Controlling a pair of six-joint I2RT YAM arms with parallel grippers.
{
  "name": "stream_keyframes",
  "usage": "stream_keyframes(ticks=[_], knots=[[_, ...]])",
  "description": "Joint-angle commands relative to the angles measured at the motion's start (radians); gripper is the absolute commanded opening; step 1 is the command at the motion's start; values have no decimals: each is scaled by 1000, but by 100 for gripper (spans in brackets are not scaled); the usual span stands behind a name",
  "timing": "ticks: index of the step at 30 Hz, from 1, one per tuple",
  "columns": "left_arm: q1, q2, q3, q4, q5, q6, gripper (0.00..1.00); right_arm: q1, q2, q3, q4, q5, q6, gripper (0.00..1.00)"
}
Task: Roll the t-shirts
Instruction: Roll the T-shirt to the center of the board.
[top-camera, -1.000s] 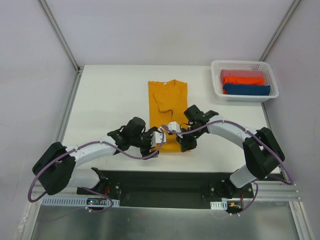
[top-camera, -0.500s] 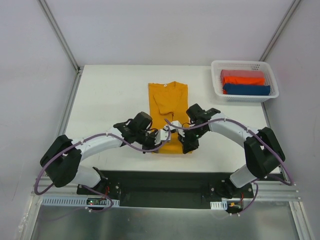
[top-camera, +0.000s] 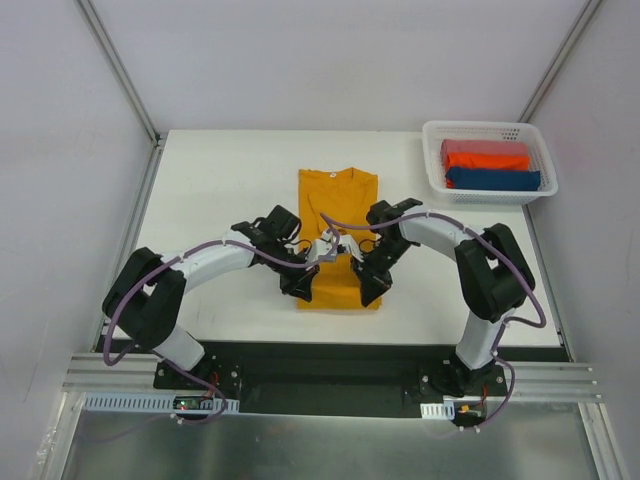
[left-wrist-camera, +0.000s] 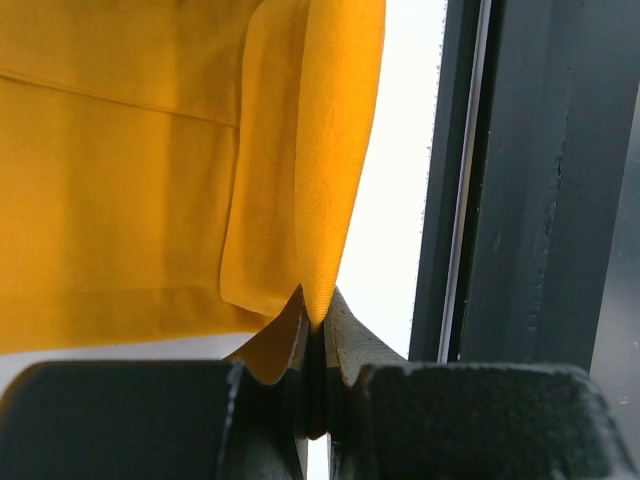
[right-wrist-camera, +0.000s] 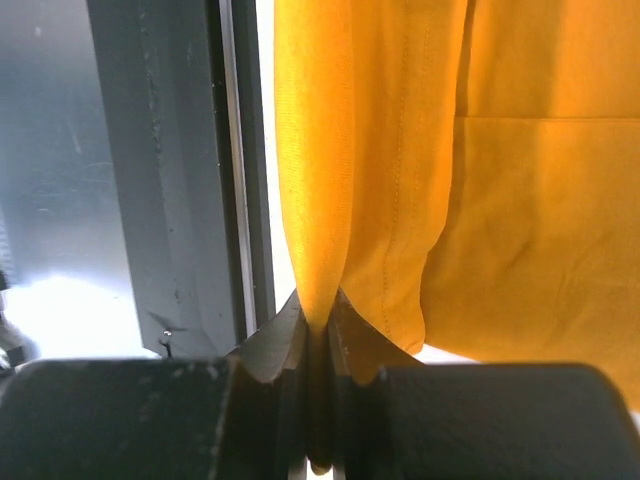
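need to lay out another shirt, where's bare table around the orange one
Bare white tabletop lies left of the mustard-orange cloth t-shirt, out to the table's left edge; a narrower strip runs between shirt and white plastic mesh basket. Crowded: the shirt's near edge, where left gripper and right gripper pinch it.

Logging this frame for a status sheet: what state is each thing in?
mustard t-shirt: folded into a narrow strip on the table, near edge pinched at both corners.
left pincer: shut on the mustard t-shirt.
right pincer: shut on the mustard t-shirt.
basket: upright, holding three t-shirts.
pinkish t-shirt: bundled, in basket.
red-orange t-shirt: bundled, in basket.
dark blue t-shirt: bundled, in basket.
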Motion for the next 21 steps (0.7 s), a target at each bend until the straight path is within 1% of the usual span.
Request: stream_keyframes(ticks=[1,7,14,18,21], knots=[[16,44,64,-58,-24,23,0,-1,44,72,-138,-34,-94,9],[40,118,104,-72,-70,44,0,-14,114,119,-163,-38,-91,9],[80,214,181,-94,-107,20,0,-36,233,233,-235,-44,-79,9],[98,259,225,-109,-127,-3,3,-50,296,322,-261,-38,-50,8],[115,288,256,-112,-151,-37,8,-54,343,373,-275,-41,-15,9]])
